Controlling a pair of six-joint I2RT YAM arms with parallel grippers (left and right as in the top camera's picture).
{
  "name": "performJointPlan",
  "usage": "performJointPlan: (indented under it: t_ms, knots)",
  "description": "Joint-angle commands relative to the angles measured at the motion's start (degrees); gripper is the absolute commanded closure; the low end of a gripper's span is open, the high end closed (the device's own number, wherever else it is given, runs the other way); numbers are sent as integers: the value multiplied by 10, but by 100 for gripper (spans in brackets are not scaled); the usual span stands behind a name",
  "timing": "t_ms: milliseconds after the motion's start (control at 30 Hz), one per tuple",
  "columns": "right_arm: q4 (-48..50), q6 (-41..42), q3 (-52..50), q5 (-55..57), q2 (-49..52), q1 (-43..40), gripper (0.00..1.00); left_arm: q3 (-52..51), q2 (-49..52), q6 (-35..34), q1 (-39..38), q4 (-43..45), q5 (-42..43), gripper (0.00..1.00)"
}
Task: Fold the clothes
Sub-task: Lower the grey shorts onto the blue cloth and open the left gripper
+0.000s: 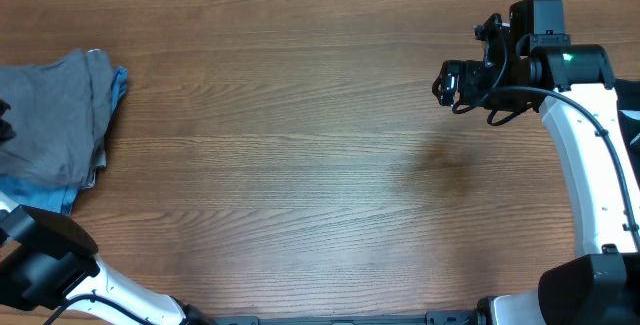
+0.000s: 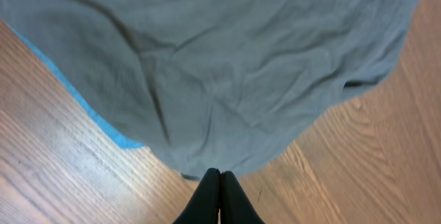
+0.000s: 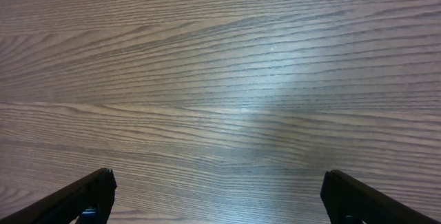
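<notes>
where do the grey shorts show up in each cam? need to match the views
Overhead: grey shorts at the far left edge, upper half, lying on a light-blue garment.
Left wrist: grey shorts fill the upper part of the frame, the light-blue garment peeking out at their left edge.
Right wrist: not in it.
Shared landmark: the wooden table is in all three; the light-blue garment ties overhead to left wrist.
</notes>
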Motion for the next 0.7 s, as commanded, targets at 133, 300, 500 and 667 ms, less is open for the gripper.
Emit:
performJointPlan:
  t_ms: [133, 300, 500, 667]
  knots:
    - [0, 0, -3, -5, 2, -2, 0, -5, 51, -15, 7, 19, -29, 96]
    - [0, 0, -3, -5, 2, -2, 0, -5, 136, -15, 7, 8, -46, 96]
    - [0, 0, -3, -5, 2, -2, 0, -3, 187, -15, 7, -18, -45, 96]
    - [0, 0, -3, -5, 2, -2, 0, 60, 149, -13, 7, -32, 33, 96]
